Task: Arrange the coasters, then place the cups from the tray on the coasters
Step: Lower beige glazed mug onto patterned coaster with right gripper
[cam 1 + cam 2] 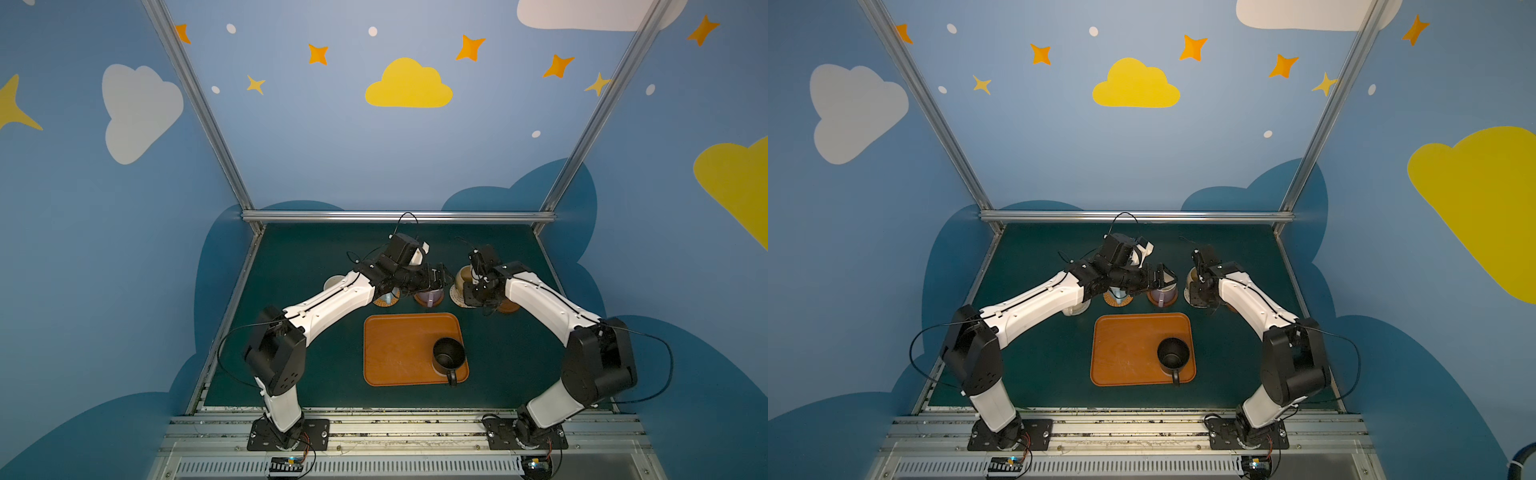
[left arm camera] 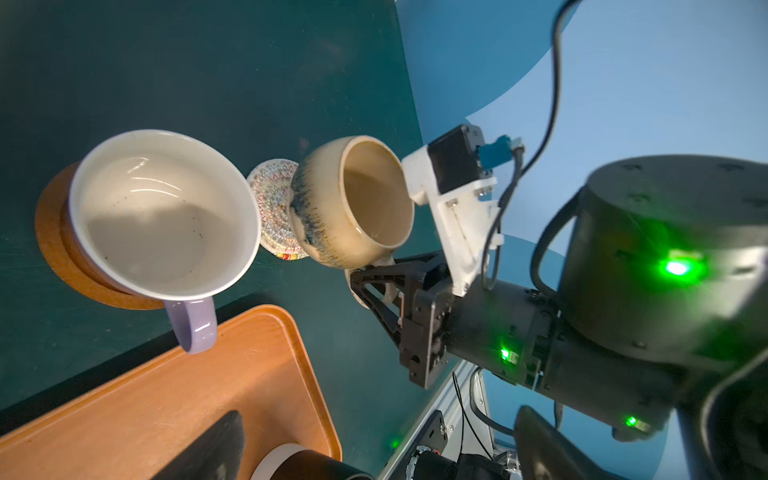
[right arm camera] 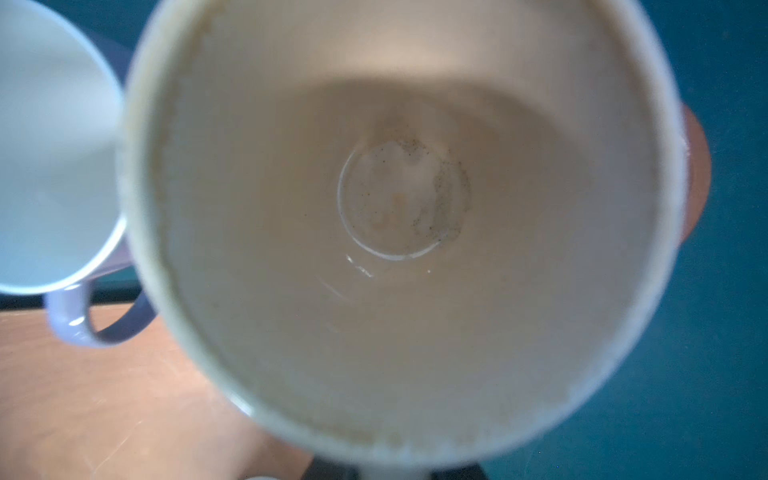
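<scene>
**Green tabletop, mugs in a row, right gripper on the yellow-beige mug**

Dark green tabletop [image 1: 311, 365] inside a blue booth painted with clouds and stars. The orange-brown tray [image 1: 395, 365] lies at centre front and bears the black mug [image 1: 448, 354], upright near its right rim.

Beyond the tray stands a row of mugs:
- The speckled white mug [image 1: 333, 282] is partly hidden behind the left arm.
- The light blue mug [image 1: 387, 297] sits on the tan rattan coaster [image 1: 380, 302].
- The lavender mug [image 2: 166, 212] sits on a brown wooden coaster [image 2: 54, 241], its handle turned toward the tray.

The right gripper [image 2: 365, 280] has its jaws pressed together on the handle of the yellow-beige mug [image 2: 353, 199]. This mug is tilted, with its foot over the edge of the grey-white woven coaster [image 2: 272, 199]. Whether mug and coaster touch cannot be told.

A second wooden coaster [image 1: 510, 308] lies just right of the woven one, partly under the right arm.

The left gripper [image 1: 441, 277] has its jaws spread wide and holds nothing. It hovers above the lavender mug, just left of the yellow-beige mug.
</scene>
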`<state>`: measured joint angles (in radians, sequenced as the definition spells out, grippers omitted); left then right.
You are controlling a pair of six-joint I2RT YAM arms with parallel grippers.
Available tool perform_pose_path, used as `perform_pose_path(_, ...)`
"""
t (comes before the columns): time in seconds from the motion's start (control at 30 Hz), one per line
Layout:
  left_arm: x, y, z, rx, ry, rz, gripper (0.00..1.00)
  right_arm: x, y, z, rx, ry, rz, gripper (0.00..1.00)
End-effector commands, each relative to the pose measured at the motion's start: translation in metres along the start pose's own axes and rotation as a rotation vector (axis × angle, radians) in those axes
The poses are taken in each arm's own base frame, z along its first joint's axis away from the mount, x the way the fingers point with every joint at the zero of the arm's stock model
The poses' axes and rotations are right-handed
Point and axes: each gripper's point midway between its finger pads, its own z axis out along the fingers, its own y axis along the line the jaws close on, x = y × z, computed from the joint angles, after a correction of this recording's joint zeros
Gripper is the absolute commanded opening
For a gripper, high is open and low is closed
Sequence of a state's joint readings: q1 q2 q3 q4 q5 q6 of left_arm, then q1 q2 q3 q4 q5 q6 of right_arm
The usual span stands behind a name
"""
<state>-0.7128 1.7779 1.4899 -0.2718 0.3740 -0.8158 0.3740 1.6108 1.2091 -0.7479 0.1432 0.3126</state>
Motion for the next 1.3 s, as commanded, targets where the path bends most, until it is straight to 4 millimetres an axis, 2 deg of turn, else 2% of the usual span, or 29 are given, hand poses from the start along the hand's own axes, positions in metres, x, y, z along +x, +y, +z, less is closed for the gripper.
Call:
perform_pose_path(0.0, -0.002, -0.004, 0.007, 0.026, 0.003, -0.004, 1.00, -0.034, 0.007, -0.010, -0.035, -0.101, -0.012, 0.00)
perform_pose_path(0.17, 0.000, -0.003, 0.011, 0.022, 0.001, -0.002, 1.00, -0.037, 0.006, 0.000, -0.045, -0.057, -0.021, 0.00)
perform_pose_path(0.4, 0.002, 0.004, 0.017, 0.014, 0.006, -0.015, 1.00, -0.031, 0.003, 0.020, -0.015, 0.030, -0.005, 0.00)
perform_pose_path(0.93, 0.001, 0.007, 0.015, 0.000, -0.005, -0.005, 1.00, -0.012, 0.000, 0.033, 0.001, 0.056, 0.005, 0.00)
perform_pose_path(1.1, 0.002, 0.008, 0.017, 0.006, 0.000, -0.011, 1.00, -0.002, -0.004, 0.044, 0.030, 0.097, -0.008, 0.00)
perform_pose_path(1.27, 0.002, 0.007, 0.012, 0.002, -0.015, -0.005, 1.00, 0.007, -0.005, 0.043, 0.038, 0.100, -0.015, 0.00)
